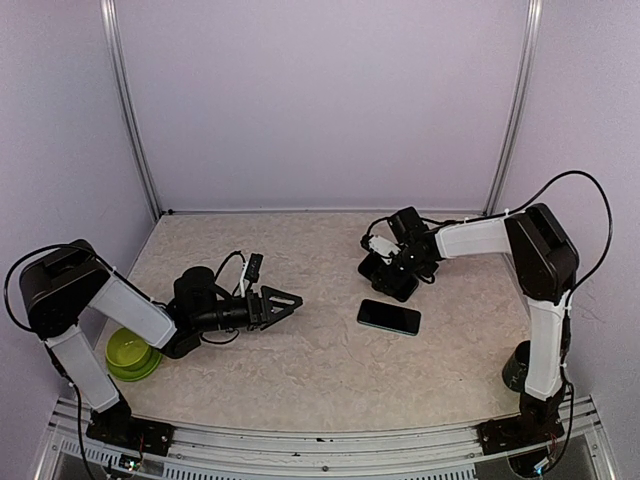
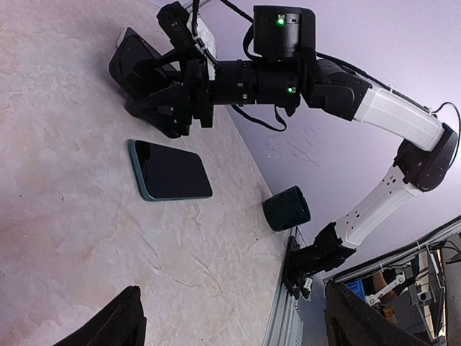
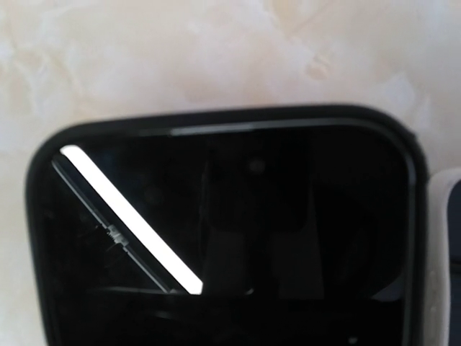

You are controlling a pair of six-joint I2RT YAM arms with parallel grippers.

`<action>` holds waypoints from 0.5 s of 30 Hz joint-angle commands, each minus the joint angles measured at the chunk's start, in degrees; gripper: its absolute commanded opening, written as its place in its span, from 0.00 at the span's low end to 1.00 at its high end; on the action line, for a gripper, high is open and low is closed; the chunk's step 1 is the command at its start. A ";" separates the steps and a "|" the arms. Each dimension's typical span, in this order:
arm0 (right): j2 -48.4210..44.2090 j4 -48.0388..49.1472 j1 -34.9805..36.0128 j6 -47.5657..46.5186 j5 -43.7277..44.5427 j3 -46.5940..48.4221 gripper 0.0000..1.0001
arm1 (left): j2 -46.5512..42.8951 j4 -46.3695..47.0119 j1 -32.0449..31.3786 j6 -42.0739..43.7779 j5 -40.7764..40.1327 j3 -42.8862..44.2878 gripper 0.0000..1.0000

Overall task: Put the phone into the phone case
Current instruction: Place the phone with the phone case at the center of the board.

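The marbled surface (image 1: 300, 370) carried everything, and I placed the rest from the phone (image 1: 389, 316) case, which lay flat and open near its middle, with nothing in it yet. Far to the case's left sat the green bowl (image 1: 125, 352). To the case's right, at the surface's near corner, stood the dark cup (image 2: 286, 207). My left end effector (image 1: 292, 303) hung left of the case, well apart from it, jaws spread and empty. My right end effector (image 1: 385, 266) was just behind the case, down at the black phone, whose glossy screen filled my right wrist view. Its jaws stood wide, yet I could not tell whether they pinched the phone's edges or merely straddled it. The phone lay just beyond the case, apart from it.

My worry from here was this: with no hold on the case, pressing the phone in would likely skate the case across the smooth surface. The phone was already between my right jaws, but a shallow pinch might slip off its glossy sides. And with both arms converging on one small spot, my end effectors might knock each other or shove the phone askew
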 commanded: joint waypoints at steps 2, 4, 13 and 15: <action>2.49 -3.68 -0.82 -1.80 1.08 0.13 0.62 | 0.07 1.48 0.24 0.45 -0.46 0.04 0.83; 2.07 -4.22 -0.85 -1.98 1.16 -0.07 0.63 | 0.07 1.50 0.28 0.43 -0.50 0.08 0.84; 0.82 -5.26 -1.11 -1.97 0.66 -1.63 0.67 | 0.50 1.72 0.24 0.15 -0.52 0.25 0.84; 1.18 -5.71 -1.16 -1.82 0.69 -1.58 0.68 | 0.51 1.72 0.24 0.07 -0.56 0.25 0.84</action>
